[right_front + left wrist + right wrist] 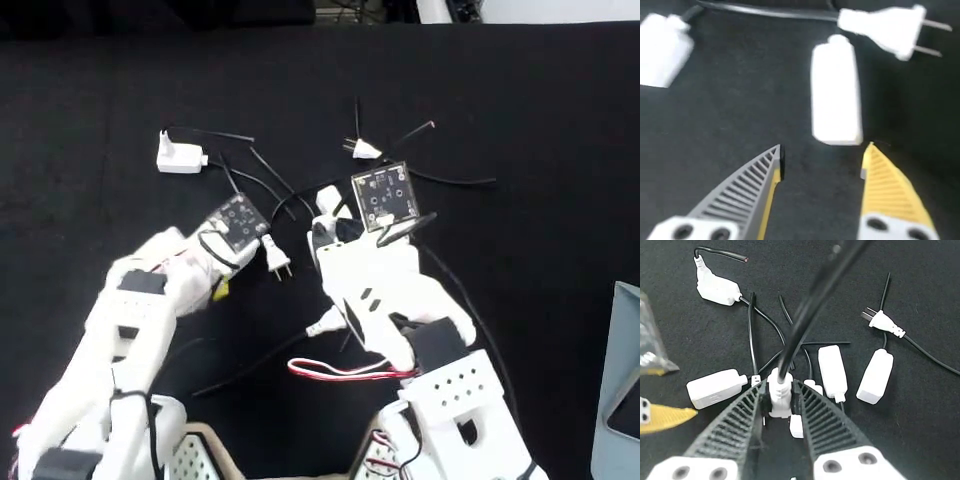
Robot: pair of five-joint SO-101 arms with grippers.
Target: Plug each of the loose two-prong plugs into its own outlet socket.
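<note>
Plug (779,405) clamped in right pincer (780,385) | left pincer (824,152) partly open, socket block (835,95) just beyond its tips

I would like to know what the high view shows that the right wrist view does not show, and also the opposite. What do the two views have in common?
High view: the white bodies of the left arm and the right arm, and a grey box at the table's right edge.
Right wrist view: the grip itself, with the right end effector shut on a white plug whose black cable rises toward the camera.
Both: the white adapter and the loose two-prong plug lying beyond the right arm.
</note>
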